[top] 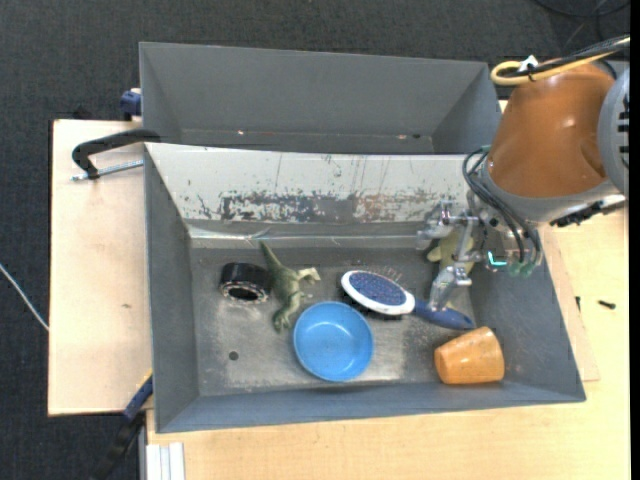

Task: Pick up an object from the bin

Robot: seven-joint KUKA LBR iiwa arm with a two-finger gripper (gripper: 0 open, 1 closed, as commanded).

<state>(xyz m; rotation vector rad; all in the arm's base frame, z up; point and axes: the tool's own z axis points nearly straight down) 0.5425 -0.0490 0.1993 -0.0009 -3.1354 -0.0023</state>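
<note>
Gripper (450,286): near bin's right wall (545,318), above brush (378,292) handle — I can't tell its opening.
Room: bare floor (215,353) front-left; orange cup (470,357) close.
Look: brush is white oval, blue bristles.

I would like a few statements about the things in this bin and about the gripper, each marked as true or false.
1. The blue bowl stands with its opening upward. True.
2. The orange cup lies at the view's far left. False: it lies on its side at the lower right.
3. The green dinosaur lies between the black ring and the brush. True.
4. The gripper hangs over the black ring. False: it is at the right, above the brush's blue handle.
</note>
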